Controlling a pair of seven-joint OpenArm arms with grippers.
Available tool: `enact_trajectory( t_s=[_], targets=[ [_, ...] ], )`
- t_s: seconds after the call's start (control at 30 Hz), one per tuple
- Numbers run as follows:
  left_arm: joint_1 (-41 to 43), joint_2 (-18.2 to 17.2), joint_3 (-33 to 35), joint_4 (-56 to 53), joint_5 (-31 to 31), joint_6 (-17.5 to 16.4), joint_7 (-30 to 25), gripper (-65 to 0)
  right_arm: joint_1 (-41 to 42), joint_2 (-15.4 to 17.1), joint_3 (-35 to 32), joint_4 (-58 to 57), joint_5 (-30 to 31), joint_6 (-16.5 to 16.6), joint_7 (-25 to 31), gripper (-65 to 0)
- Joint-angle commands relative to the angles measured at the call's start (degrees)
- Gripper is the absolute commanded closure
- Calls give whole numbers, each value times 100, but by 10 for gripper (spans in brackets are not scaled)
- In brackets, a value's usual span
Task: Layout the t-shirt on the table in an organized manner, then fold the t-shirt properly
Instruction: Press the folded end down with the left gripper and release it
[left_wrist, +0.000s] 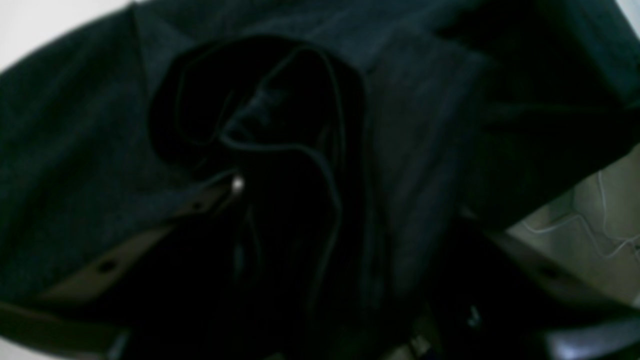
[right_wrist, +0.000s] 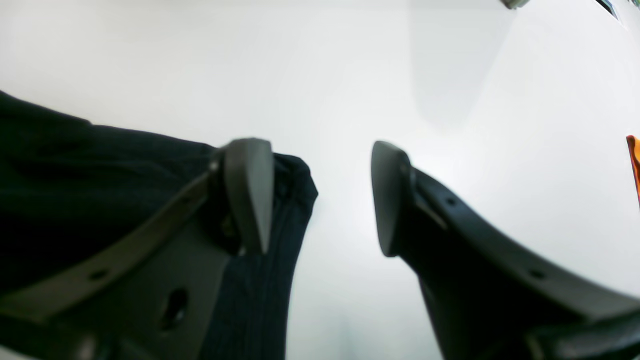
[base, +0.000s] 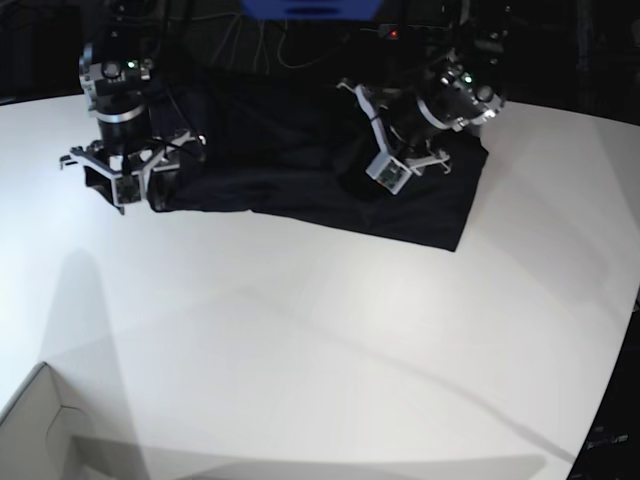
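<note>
The black t-shirt (base: 300, 150) lies spread over the far part of the white table (base: 320, 330), with one corner pointing toward me at the right. My right gripper (right_wrist: 322, 195) is open at the shirt's left end. One of its fingers (right_wrist: 247, 190) is above the fabric edge (right_wrist: 280, 260) and the other hangs over bare table (right_wrist: 450, 100). In the base view this right gripper (base: 120, 185) is well above the table by the shirt's left edge. My left gripper (base: 385, 175) moves above the shirt's right half. Its wrist view is filled with bunched dark folds (left_wrist: 280, 150) lying between jaws that stand apart, and cloth hides the fingertips.
A white cardboard box corner (base: 40, 430) stands at the near left. The table's curved edge (base: 625, 340) runs down the right side. Dark equipment and cables (base: 300, 30) sit behind the shirt. Something orange (right_wrist: 634, 160) shows at the right wrist view's edge.
</note>
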Motion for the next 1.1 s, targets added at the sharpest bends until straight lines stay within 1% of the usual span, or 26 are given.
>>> enact_trajectory(
  t_s=[0.0,0.03,0.1,0.2,0.27,0.3,0.37,0.43,0.47,0.53,0.7,0.77,0.9,1.07],
  targets=[
    [-23,-5,23,235,-319,-45,-136,-297,-1,-2,-4,88,29,5,159,-318],
    [-14,-22,23,305,-512,-45,-101,-297,-1,-2,-13,88,29,5,159,-318],
    [-5,-22,23,367,-688,-36,-92,-297,8,-2,-13,88,29,5,159,-318],
    [48,-22,23,358,-714,-36,-92,-297,25,-2,-13,88,29,5,159,-318],
    [83,-22,146,332,-714,-36,-92,-297,34,-2,-22,88,29,5,159,-318],
    [83,-58,269,332,-706,-36,-92,-297,43,-2,-22,88,29,5,159,-318],
    [91,-251,489,367,-732,-36,-92,-297,43,-2,-22,88,29,5,159,-318],
    [153,-321,524,455,-732,26,-119,-297,43,-2,-22,88,29,14,159,-318],
    [162,-330,454,490,-732,34,-127,-297,43,-2,-22,88,29,14,159,-318],
    [162,-312,58,525,-732,34,-136,-297,43,-2,-22,88,29,14,159,-318],
    [127,162,-1023,490,-706,34,-92,-298,43,-2,-22,97,29,14,159,-318],
    [109,285,-1296,472,-706,34,-92,-299,43,-10,-22,97,29,14,159,-318],
    [-5,320,-1260,252,-697,34,-92,-300,43,-10,-22,97,29,14,159,-318],
    [-251,320,-786,-433,-706,34,-92,-299,25,-28,-31,106,38,40,159,-317]
  ],
)
